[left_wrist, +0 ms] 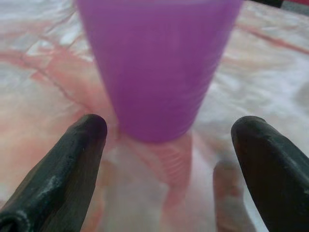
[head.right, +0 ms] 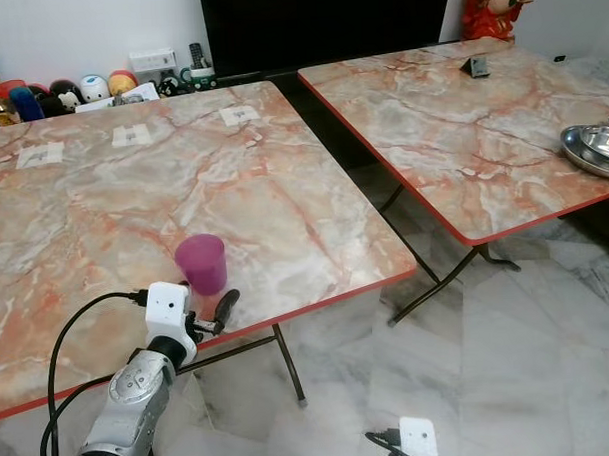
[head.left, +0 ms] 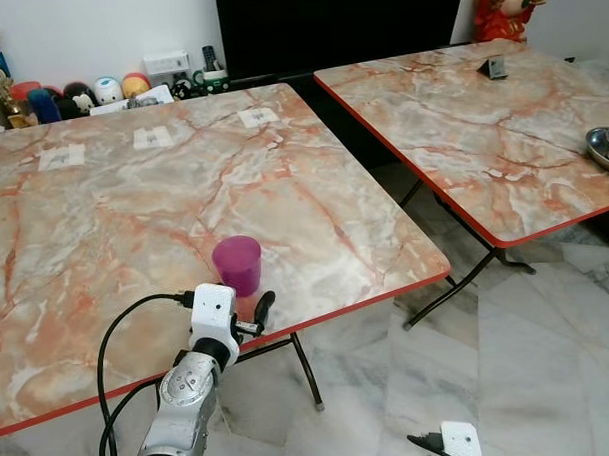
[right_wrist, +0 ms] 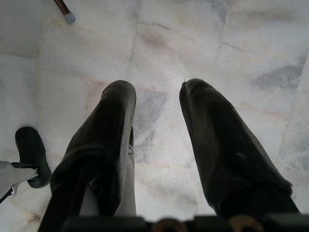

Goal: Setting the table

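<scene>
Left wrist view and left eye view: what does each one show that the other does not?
Left wrist view: both fingers of the left tool spread wide, the purple cup just ahead between them, untouched.

Left eye view: a second table with a steel dish, the dark screen, toys by the wall, and the right tool hanging low.

Both: cup and marble table.

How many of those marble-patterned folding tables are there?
2. The near marble-patterned folding table holds a purple plastic cup before the left gripper; the second table stands to its right, bearing a steel plate.
</scene>
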`<state>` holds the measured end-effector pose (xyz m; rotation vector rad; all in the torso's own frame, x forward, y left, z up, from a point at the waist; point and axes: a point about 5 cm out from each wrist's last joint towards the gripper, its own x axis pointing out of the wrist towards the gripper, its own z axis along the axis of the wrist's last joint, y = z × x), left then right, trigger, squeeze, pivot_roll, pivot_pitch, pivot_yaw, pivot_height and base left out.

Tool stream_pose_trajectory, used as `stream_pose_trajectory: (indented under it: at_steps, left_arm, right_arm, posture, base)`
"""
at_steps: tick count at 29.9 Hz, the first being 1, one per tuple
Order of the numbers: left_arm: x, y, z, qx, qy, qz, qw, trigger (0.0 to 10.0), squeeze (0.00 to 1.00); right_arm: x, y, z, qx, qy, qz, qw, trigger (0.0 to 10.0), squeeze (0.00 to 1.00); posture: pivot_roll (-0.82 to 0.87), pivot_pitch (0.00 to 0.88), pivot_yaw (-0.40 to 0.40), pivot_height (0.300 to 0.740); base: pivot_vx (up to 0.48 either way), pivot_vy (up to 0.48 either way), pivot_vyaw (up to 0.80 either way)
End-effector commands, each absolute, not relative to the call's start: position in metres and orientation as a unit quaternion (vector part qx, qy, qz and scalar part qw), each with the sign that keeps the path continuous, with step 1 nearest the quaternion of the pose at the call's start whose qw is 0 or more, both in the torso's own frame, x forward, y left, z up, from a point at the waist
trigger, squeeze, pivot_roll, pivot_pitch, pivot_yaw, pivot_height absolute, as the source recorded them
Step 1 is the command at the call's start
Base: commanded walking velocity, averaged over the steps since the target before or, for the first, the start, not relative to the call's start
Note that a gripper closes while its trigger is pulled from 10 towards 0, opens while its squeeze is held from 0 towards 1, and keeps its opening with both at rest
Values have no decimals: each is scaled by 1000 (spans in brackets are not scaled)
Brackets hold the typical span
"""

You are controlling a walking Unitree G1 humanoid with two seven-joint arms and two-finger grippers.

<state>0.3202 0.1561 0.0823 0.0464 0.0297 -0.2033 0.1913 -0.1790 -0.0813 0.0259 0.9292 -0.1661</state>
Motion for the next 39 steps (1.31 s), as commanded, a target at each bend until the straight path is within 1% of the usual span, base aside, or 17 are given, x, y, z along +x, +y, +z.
stream_pose_trajectory:
  at_steps: [1, 17, 22, 28, 39]
  left_arm:
    - [322, 159, 83, 19, 11, -93, 995, 10000, 0]
    - [340, 150, 90, 5, 2, -92, 996, 10000, 0]
    - [341, 151, 88, 4, 4, -90, 996, 10000, 0]
    - [343, 149, 86, 3, 9, -90, 996, 10000, 0]
    - [352, 143, 93, -2, 6, -90, 996, 10000, 0]
  right_arm:
    - [182, -183, -85, 13, 457, -86, 885, 10000, 0]
    - [175, -191, -87, 12, 464, -92, 881, 10000, 0]
    - [178, -197, -86, 10, 463, -94, 881, 10000, 0]
    - [189, -195, -81, 10, 457, -92, 885, 10000, 0]
    - [172, -191, -89, 10, 467, -92, 879, 10000, 0]
  posture:
    - [25, 101, -11, 740]
    - [8, 112, -13, 740]
    - [5, 117, -13, 740]
    - [0, 119, -14, 740]
    - [-17, 125, -13, 740]
  base:
    - [0, 0, 0]
    - [0, 0, 0]
    - [0, 0, 0]
    - [0, 0, 0]
    - [0, 0, 0]
